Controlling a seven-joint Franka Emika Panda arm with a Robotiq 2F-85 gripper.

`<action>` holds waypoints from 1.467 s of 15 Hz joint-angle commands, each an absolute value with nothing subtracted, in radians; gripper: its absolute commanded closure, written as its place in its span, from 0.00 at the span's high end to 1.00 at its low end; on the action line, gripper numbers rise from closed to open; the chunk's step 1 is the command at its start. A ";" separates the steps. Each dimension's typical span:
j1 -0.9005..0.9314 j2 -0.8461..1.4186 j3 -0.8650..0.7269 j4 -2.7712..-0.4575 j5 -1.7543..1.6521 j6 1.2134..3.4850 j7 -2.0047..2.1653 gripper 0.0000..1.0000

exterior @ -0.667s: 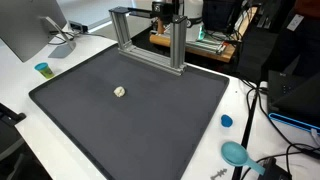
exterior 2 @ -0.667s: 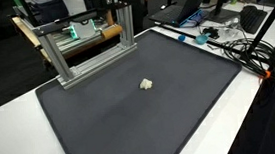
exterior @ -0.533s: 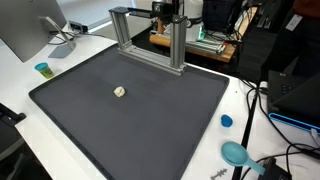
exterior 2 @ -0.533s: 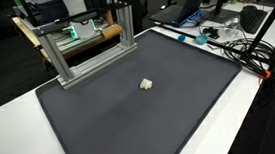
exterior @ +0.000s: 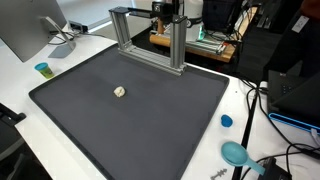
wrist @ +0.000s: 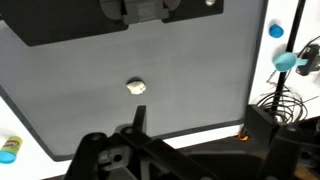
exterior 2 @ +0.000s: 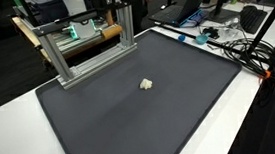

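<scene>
One small whitish lump (wrist: 137,87) lies well inside the dark mat's (wrist: 200,70) edges; jaws hang spread above. Being tiny, it could skid aside if a finger clips it.

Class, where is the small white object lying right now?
In both exterior views the small white object lies alone near the middle of the dark mat, on the near side of the aluminium frame.

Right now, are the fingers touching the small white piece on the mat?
Apart. The wrist view shows a strip of bare mat between the fingers and the small white piece.
</scene>
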State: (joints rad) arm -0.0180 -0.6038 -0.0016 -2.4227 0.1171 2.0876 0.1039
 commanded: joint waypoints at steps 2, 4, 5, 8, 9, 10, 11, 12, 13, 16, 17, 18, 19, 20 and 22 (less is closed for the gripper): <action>-0.070 -0.626 0.036 -2.482 0.038 2.057 0.183 1.00; -0.067 -0.639 0.031 -2.525 0.048 2.030 0.202 1.00; -0.057 -0.607 0.019 -2.479 0.053 2.050 0.170 1.00; -0.058 -0.611 0.022 -2.511 0.053 2.042 0.182 1.00; -0.059 -0.611 0.022 -2.511 0.053 2.041 0.184 1.00; -0.049 -0.621 0.012 -2.526 0.061 2.025 0.158 1.00; -0.056 -0.631 0.015 -2.544 0.047 2.017 0.159 1.00; -0.051 -0.645 0.006 -2.565 0.057 2.000 0.143 1.00; -0.052 -0.658 0.007 -2.583 0.056 1.999 0.142 1.00; -0.054 -0.699 0.008 -2.634 0.067 2.010 0.154 1.00; -0.057 -0.637 0.017 -2.584 0.054 2.010 0.159 1.00; -0.057 -0.648 0.017 -2.598 0.055 2.010 0.159 1.00; -0.057 -0.658 0.017 -2.607 0.055 2.010 0.159 1.00; -0.058 -0.666 0.017 -2.613 0.055 2.009 0.159 1.00; -0.077 -0.662 0.046 -2.617 0.003 2.020 0.191 1.00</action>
State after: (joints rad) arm -0.0613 -0.6722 0.0215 -2.6172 0.0429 2.0138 0.1664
